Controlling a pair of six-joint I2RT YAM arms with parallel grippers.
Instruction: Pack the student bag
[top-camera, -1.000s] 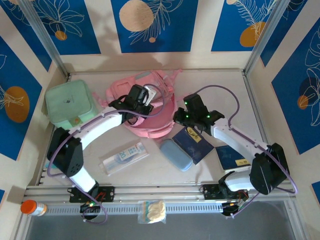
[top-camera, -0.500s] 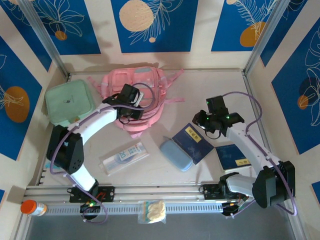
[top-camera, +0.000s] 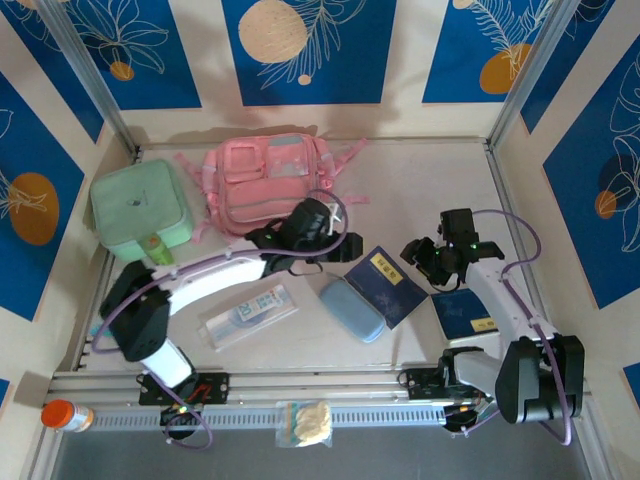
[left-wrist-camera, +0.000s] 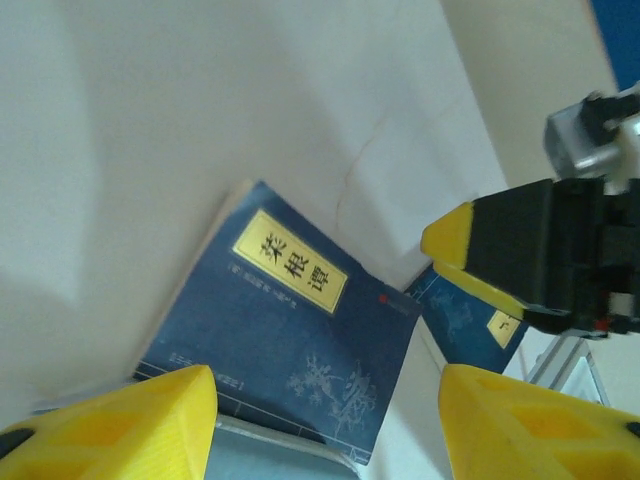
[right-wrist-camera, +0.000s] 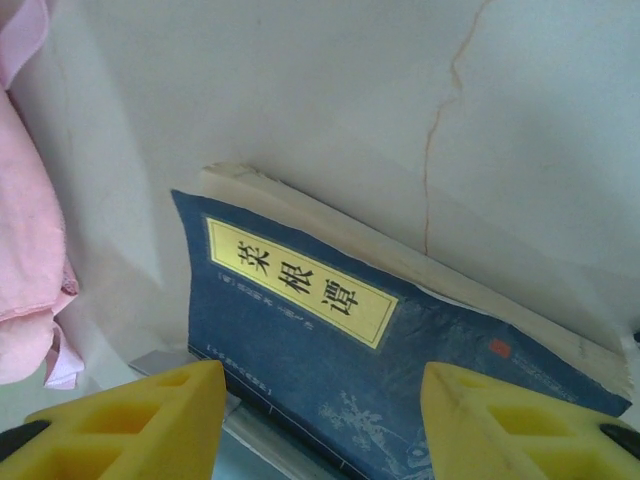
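Left claw and right claw both gape empty beside the blue book; student bag lies flat on the desk.

Pale table, student bag, green case, blue book

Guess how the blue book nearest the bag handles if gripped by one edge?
Likely bends some: the blue book looks softcover, its cover edge curving over the pale page block, so an edge grip may sag. Probably not light: that page block looks fairly thick. One side seems to rest on the grey-blue case, so a push may tilt or pivot it.
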